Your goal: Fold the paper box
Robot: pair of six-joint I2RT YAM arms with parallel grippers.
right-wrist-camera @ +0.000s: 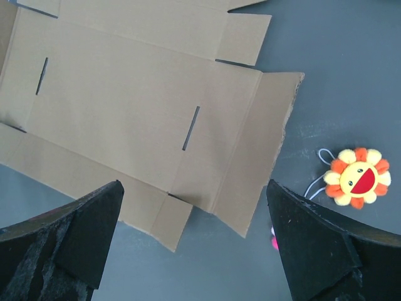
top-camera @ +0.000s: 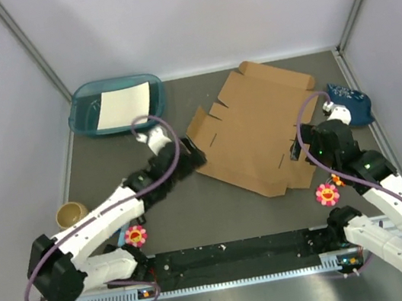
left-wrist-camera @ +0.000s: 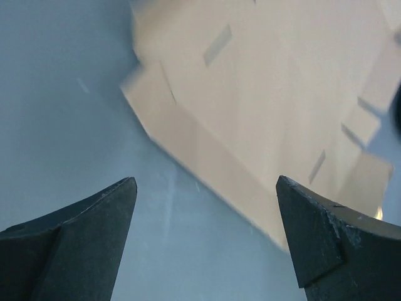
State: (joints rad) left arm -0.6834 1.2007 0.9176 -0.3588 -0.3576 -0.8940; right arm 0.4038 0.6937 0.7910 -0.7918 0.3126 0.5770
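Box status: the paper box (top-camera: 255, 130) is lying flat and unfolded on the table (top-camera: 197, 220), right of centre and skewed to both arms. No flap is up yet, so I'd say folding hasn't really started.

Left gripper (top-camera: 190, 152): jaws wide, nothing between them, sitting at the box's left near corner. Its wrist view is blurred, so I can't tell if a finger is touching the cardboard.

Right gripper (right-wrist-camera: 194, 183): also wide and empty, hanging above the right near flaps.

Risks as I see them:
- The sheet is light and nothing pins it. Push one edge and I'd expect the whole thing to slide or spin instead of the flap lifting.
- Lying flat, it leaves little room for a finger to get under an edge. Scraping in may just shove it toward the teal tray (top-camera: 116, 107).
- With the skew, the score lines aren't square to either jaw. A pinch could crease off the line.
- The flower toy (right-wrist-camera: 357, 177) is just beside the right near flap. It could get swept along or trapped under the flap.
- If both arms pull at once, tabs could tear at the slits.
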